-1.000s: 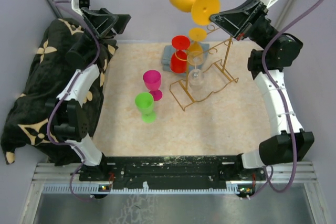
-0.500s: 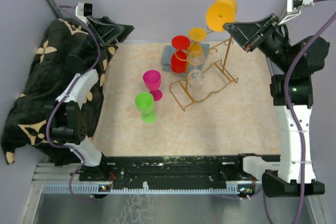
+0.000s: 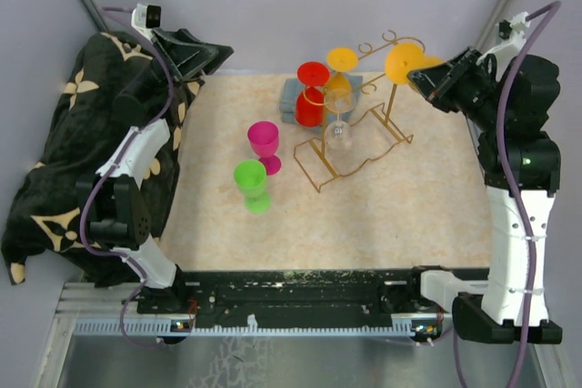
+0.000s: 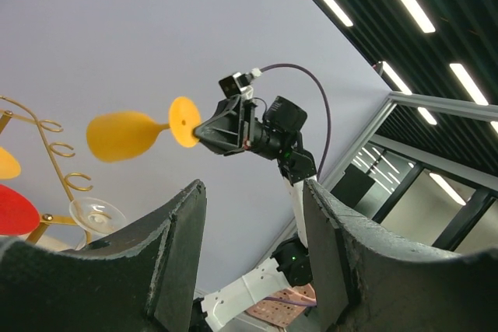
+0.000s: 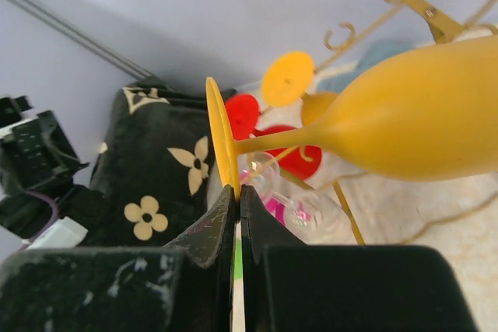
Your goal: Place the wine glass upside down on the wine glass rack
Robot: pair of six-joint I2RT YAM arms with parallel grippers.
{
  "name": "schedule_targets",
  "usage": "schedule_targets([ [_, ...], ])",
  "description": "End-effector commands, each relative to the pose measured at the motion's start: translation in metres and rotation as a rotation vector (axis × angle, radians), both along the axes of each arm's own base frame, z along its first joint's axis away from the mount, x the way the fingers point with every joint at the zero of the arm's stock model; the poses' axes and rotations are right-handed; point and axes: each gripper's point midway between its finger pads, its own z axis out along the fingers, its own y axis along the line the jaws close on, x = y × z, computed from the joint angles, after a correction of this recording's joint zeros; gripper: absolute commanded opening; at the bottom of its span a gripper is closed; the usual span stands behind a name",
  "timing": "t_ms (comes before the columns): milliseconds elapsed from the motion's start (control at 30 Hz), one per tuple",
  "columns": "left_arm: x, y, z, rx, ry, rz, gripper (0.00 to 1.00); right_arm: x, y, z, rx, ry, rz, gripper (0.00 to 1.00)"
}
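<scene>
My right gripper is shut on the rim of the foot of a yellow-orange wine glass. It holds the glass in the air at the right end of the gold wire rack, near its curled top loops. In the right wrist view the jaws pinch the foot disc and the bowl juts right, roughly level. The glass also shows in the left wrist view. The rack holds a clear glass, an orange one and a red one. My left gripper is open, empty and raised at the back left.
A pink glass and a green glass stand on the beige mat left of the rack. A grey-blue pad lies behind the red glass. A black flowered cloth drapes the left side.
My right arm has swung the yellow-orange glass down and to the right, from high over the back wall to beside the rack's top loops. The left arm has barely moved.
</scene>
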Motion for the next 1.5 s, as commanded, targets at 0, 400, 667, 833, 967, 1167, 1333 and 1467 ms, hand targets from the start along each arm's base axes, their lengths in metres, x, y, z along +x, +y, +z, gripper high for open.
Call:
schedule_targets([
  [0,-0.020,0.002,0.003,0.022,-0.129,0.016,0.59,0.005,-0.011,-0.037,0.043,0.169,-0.028,0.00],
  [400,-0.025,0.005,0.007,0.036,-0.131,0.036,0.59,0.022,0.007,-0.076,0.277,0.261,0.106,0.00],
  [667,-0.028,0.005,0.011,0.039,-0.133,0.047,0.59,0.033,0.014,-0.079,0.346,0.260,0.150,0.00],
  [833,-0.030,0.004,0.012,0.051,-0.138,0.057,0.59,0.040,0.013,-0.080,0.348,0.258,0.152,0.00],
  [967,-0.030,0.004,0.012,0.053,-0.135,0.062,0.59,0.044,0.015,-0.083,0.373,0.263,0.168,0.00],
  [1167,-0.030,0.004,0.012,0.054,-0.134,0.064,0.58,0.048,0.023,-0.088,0.377,0.280,0.191,0.00],
  [1333,-0.029,0.004,0.011,0.054,-0.129,0.067,0.59,0.052,0.032,-0.091,0.376,0.286,0.211,0.00],
  [1467,-0.029,0.004,0.011,0.055,-0.132,0.069,0.59,0.057,0.037,-0.091,0.374,0.287,0.218,0.00],
])
